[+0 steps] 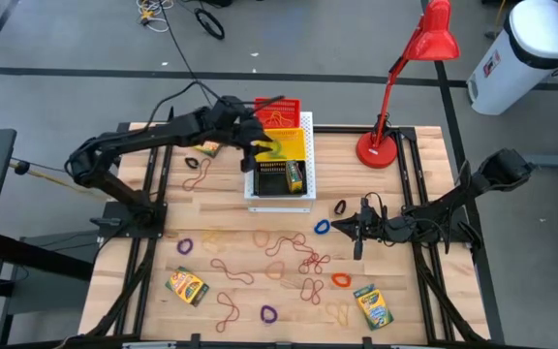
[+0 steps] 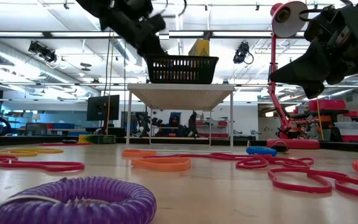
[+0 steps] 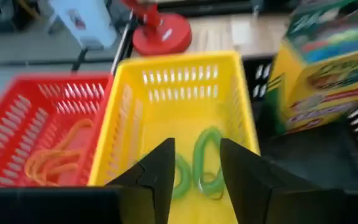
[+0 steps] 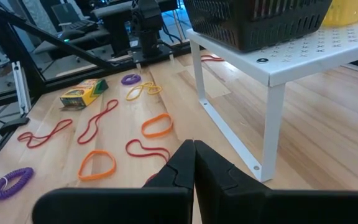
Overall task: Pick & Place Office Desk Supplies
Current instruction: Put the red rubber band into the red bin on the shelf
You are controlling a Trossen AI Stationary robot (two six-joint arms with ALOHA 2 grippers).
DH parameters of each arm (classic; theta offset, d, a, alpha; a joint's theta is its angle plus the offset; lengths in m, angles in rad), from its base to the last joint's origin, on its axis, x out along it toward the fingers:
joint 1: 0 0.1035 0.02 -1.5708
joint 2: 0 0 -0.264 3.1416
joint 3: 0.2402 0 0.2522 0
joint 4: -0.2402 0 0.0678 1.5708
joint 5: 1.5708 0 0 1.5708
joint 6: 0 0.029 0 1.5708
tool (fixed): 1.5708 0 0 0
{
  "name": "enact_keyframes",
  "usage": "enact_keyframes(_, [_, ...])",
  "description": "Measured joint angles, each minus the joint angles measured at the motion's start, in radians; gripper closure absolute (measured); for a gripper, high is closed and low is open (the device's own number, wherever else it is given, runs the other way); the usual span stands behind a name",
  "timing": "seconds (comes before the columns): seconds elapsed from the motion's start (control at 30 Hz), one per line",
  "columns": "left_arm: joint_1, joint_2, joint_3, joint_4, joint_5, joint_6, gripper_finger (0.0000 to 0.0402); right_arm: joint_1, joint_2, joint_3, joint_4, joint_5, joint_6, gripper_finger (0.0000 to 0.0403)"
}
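Low view, nearest first: a purple coiled loop (image 2: pixel 82 200) lies on the wooden table (image 2: pixel 229 193) right at the lens, with orange bands (image 2: pixel 161 163) and reddish-brown rubber bands (image 2: pixel 303 177) strewn behind it, and farther back a white perforated board (image 2: pixel 180 94) on legs carries a black basket (image 2: pixel 182 68). From above, the near table edge holds two crayon boxes, one at the left (image 1: pixel 187 286) and one at the right (image 1: pixel 372 306), with loops and bands scattered between them up to the board. On the board stand three baskets: the black one nearest, with a crayon box (image 1: pixel 294 175) in it, the yellow basket (image 1: pixel 298 145) behind it, and the red basket (image 1: pixel 289 107) farthest back. The left wrist view shows green elastic loops (image 3: pixel 207 163) lying on the yellow basket's floor and orange bands (image 3: pixel 58 155) in the red one. The left gripper (image 3: pixel 197 171) hangs over the yellow basket with its jaws apart, holding nothing, the green loops just below its fingertips. The right gripper (image 4: pixel 194 163) waits above the right part of the table beside the board, jaws pressed together and empty. The red desk lamp (image 1: pixel 410 68) stands at the far right corner.
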Motion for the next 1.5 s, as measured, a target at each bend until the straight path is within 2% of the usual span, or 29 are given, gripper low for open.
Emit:
enact_keyframes(0.07, [-0.012,-0.042,-0.007,0.000,0.027,0.027,0.0271,-0.005,0.000,0.000,0.009,0.012,-0.002,0.0396])
enact_keyframes(0.17, [-0.018,-0.115,-0.061,0.033,0.073,0.031,0.0303,-0.022,0.000,0.000,0.010,0.019,0.001,0.0396])
enact_keyframes(0.37, [-0.021,-0.287,-0.330,0.182,0.167,-0.028,0.0392,-0.041,0.000,0.000,0.009,0.020,0.000,0.0396])
enact_keyframes(0.5, [-0.023,-0.422,-0.546,0.370,0.186,-0.084,0.0394,-0.041,0.000,0.000,0.009,0.019,0.003,0.0396])
enact_keyframes(0.67, [-0.021,-0.585,-0.783,0.694,0.184,-0.217,0.0394,-0.041,0.000,0.000,0.012,0.019,0.019,0.0396])
enact_keyframes(0.77, [-0.022,-0.642,-0.877,0.789,0.229,-0.286,0.0388,-0.041,0.000,0.002,0.017,-0.001,0.019,0.0396])
enact_keyframes(0.83, [-0.022,-0.667,-0.927,0.828,0.263,-0.310,0.0383,-0.041,0.000,0.025,-0.011,-0.050,0.020,0.0396])
enact_keyframes(0.93, [-0.023,-0.674,-0.986,0.883,0.284,-0.339,0.0381,-0.024,-0.001,0.125,-0.214,-0.109,0.040,0.0396])
enact_keyframes(1.03, [-0.023,-0.673,-1.021,0.900,0.285,-0.347,0.0382,0.005,0.010,0.277,-0.583,-0.109,0.124,0.0396])
enact_keyframes(1.13, [-0.023,-0.667,-1.037,0.900,0.285,-0.348,0.0383,0.033,0.056,0.397,-0.830,-0.092,0.230,0.0386])
enact_keyframes(1.23, [-0.023,-0.666,-1.043,0.897,0.279,-0.348,0.0383,0.053,0.128,0.480,-0.914,-0.121,0.281,0.0360])
enact_keyframes(1.5, [-0.023,-0.667,-1.042,0.900,0.277,-0.347,0.0383,0.080,0.393,0.626,-0.933,-0.245,0.337,0.0290])
